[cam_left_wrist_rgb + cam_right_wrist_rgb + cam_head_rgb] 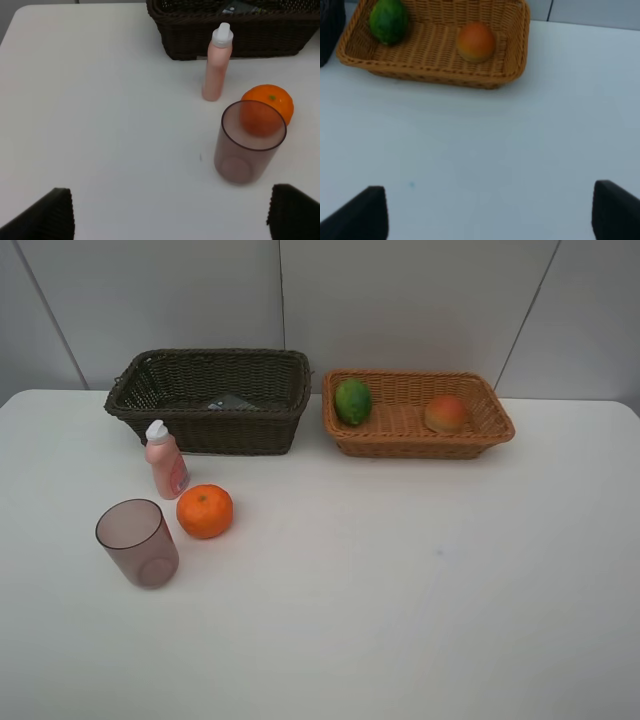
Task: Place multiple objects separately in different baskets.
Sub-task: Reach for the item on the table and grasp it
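On the white table stand a mauve cup (137,542) (248,141), an orange (205,511) (266,107) and a pink white-capped bottle (165,459) (217,62), all in front of the dark brown basket (150,405) (180,35). A dark flat object (231,402), probably the black bottle, lies inside that basket. The light tan basket (410,445) (435,75) holds the green lime (352,401) (388,21) and the peach-like fruit (445,413) (476,41). My left gripper (170,212) is open, short of the cup. My right gripper (487,215) is open over bare table. Neither arm shows in the high view.
Grey wall panels stand behind the baskets. The two baskets sit side by side near the table's far edge, with a narrow gap between them.
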`<state>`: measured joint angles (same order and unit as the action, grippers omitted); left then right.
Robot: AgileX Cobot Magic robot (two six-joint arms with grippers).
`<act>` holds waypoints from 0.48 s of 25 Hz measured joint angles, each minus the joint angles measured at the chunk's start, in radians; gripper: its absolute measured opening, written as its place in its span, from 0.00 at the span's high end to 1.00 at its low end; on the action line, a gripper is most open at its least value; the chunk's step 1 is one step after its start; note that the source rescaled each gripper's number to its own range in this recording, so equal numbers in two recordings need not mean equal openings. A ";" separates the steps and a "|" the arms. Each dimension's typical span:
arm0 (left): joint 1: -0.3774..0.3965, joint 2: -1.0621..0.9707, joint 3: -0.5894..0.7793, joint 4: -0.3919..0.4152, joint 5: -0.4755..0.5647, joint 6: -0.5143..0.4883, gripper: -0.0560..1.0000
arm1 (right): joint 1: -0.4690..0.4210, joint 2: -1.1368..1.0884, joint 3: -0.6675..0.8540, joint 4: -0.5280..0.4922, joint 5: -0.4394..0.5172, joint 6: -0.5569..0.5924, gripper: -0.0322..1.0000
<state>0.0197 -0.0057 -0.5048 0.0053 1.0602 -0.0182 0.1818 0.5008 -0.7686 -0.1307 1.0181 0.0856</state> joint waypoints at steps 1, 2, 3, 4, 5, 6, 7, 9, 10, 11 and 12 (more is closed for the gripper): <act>0.000 0.000 0.000 0.000 0.000 0.000 0.00 | 0.000 -0.042 0.000 -0.007 0.043 0.004 0.11; 0.000 0.000 0.000 0.000 0.000 0.000 0.00 | 0.000 -0.065 0.000 -0.007 0.063 0.010 0.11; 0.000 0.000 0.000 0.000 0.000 0.000 0.00 | 0.000 -0.085 0.000 -0.007 0.083 0.017 0.11; 0.000 0.000 0.000 0.000 0.000 0.000 0.00 | 0.000 -0.101 0.000 -0.007 0.097 0.022 0.11; 0.000 0.000 0.000 0.000 0.000 0.000 0.00 | 0.000 -0.119 0.000 -0.007 0.110 0.025 0.11; 0.000 0.000 0.000 0.000 0.000 0.000 0.00 | 0.000 -0.136 0.000 -0.007 0.117 0.026 0.11; 0.000 0.000 0.000 0.000 0.000 0.000 0.00 | 0.000 -0.151 0.000 -0.007 0.123 0.026 0.11; 0.000 0.000 0.000 0.000 0.000 0.000 0.00 | 0.000 -0.178 0.000 -0.007 0.125 0.027 0.11; 0.000 0.000 0.000 0.000 0.000 0.000 0.00 | 0.000 -0.193 0.000 -0.007 0.126 0.027 0.11; 0.000 0.000 0.000 0.000 0.000 0.000 0.00 | 0.000 -0.206 0.000 -0.007 0.126 0.027 0.11; 0.000 0.000 0.000 0.000 0.000 0.000 0.00 | 0.000 -0.222 0.000 -0.007 0.126 0.028 0.11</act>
<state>0.0197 -0.0057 -0.5048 0.0053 1.0602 -0.0182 0.1818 0.2788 -0.7686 -0.1376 1.1438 0.1138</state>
